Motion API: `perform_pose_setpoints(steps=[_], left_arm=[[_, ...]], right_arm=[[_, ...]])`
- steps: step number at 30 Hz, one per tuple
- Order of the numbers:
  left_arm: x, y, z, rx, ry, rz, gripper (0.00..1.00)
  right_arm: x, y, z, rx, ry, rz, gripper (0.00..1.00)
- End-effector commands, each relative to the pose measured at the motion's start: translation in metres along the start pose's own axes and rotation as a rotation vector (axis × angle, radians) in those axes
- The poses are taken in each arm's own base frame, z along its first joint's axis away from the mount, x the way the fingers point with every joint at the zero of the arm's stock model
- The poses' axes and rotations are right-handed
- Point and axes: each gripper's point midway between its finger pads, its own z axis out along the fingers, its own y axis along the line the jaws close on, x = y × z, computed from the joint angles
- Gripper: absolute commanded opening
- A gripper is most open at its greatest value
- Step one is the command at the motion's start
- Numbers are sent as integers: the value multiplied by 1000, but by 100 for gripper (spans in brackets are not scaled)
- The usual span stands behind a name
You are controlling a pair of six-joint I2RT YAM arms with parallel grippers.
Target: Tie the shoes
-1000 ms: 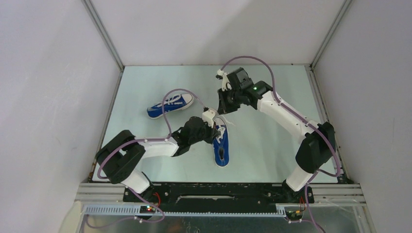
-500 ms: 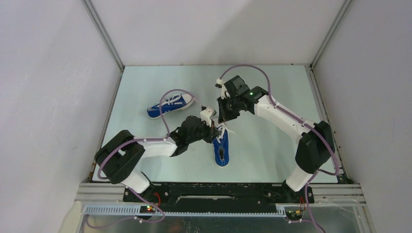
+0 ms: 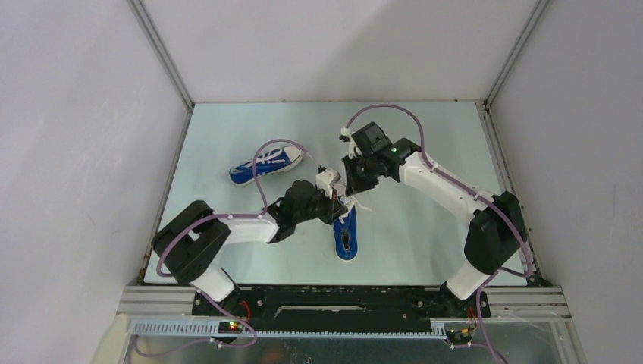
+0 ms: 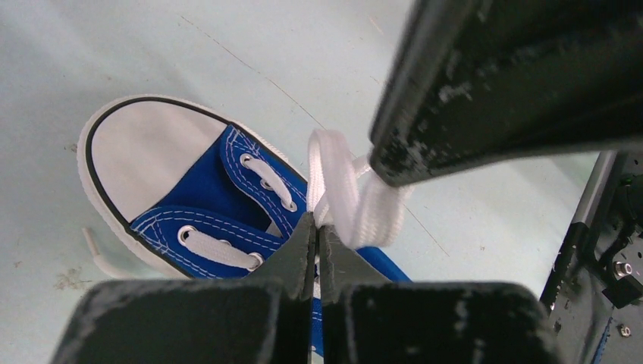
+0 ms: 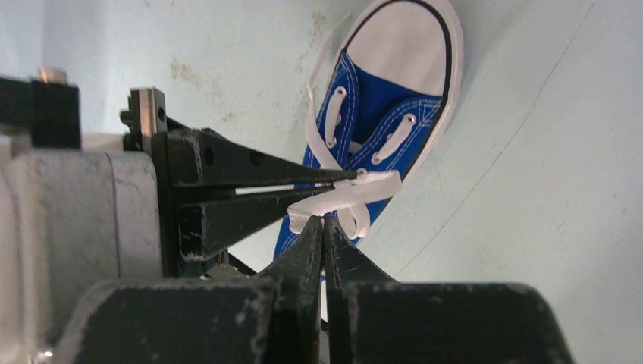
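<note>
From above, the left claw [image 3: 338, 199] and right claw [image 3: 351, 189] meet over the near shoe [image 3: 346, 236]. It lies mid-desk [image 3: 425, 152], long axis running away from the bases and toe to the far side, while the second shoe [image 3: 265, 165] sits far-left, toe aimed right, apart from both claws. Left wrist: the left claw is pinched together on a looped white lace [image 4: 353, 206], no knot snug. Right wrist: the right claw is likewise clamped on that lace, so I'd judge this bow half made, the other shoe's laces too small to read.
</note>
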Motion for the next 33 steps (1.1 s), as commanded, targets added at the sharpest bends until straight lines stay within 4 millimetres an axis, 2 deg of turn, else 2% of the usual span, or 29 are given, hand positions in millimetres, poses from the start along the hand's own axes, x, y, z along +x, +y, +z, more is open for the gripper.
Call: perform_pose_setpoints(steps=[1,10,17,20,22,26,28,32,33], left_arm=[[-14,-3,4,21,-21,10,0],[-14,-3,4,28,-19,6,0],[-15,-1,2,25,-29,-4,0],[-14,0,2,25,-28,-8,0],[-15,0,1,23,-32,-9,0],[-16,1,-1,21,-43,-10,0],[-16,1,-1,21,-46,-10,0],[-16,1,-2,21,-50,-9,0],[-16,2,-2,19,-50,-10,0]], right_arm=[[8,3,-14,13,-22,-31,0],[24,3,1,18,3,-43,0],[31,4,3,49,8,-84,0],[33,6,1,45,2,-94,15],[34,7,0,45,1,-99,19],[39,5,-1,49,8,-98,23],[42,2,-2,60,9,-101,29],[32,-2,-14,57,-62,-90,36],[28,1,-20,31,-87,-87,41]])
